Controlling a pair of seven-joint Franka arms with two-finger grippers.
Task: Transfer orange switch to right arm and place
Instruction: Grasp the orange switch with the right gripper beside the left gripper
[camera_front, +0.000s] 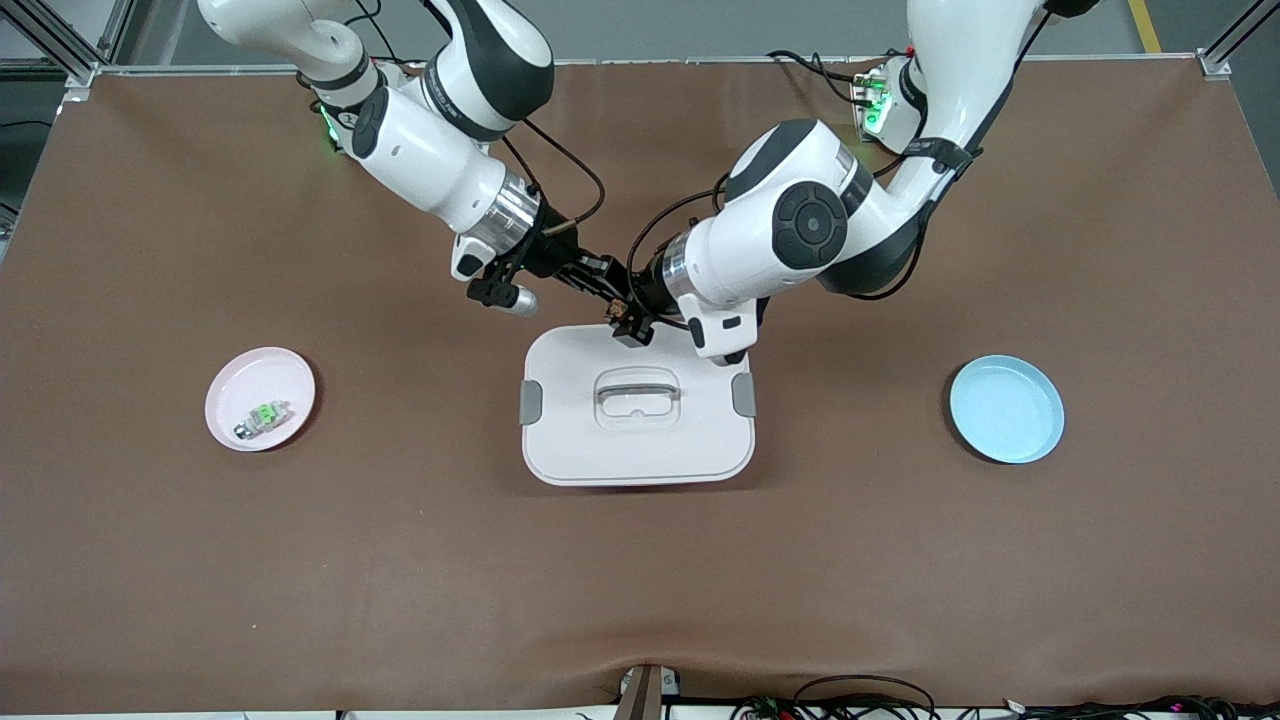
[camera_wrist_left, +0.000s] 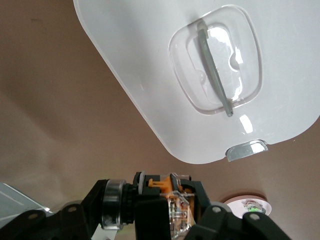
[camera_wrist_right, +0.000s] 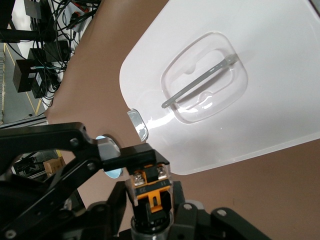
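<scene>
Brown table (camera_front: 300, 560); left gripper (camera_front: 632, 325) clamped on orange switch (camera_front: 619, 309), right gripper closing on it.

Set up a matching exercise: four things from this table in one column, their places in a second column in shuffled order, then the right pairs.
Things:
1. orange switch
2. green-topped component
3. blue plate
4. white lidded box

Places:
A. toward the right arm's end of the table
B. on the pink plate
C. mid-table, under both grippers
D. gripped by the left gripper

Pairs: 1-D, 2-B, 3-A, 4-C
</scene>
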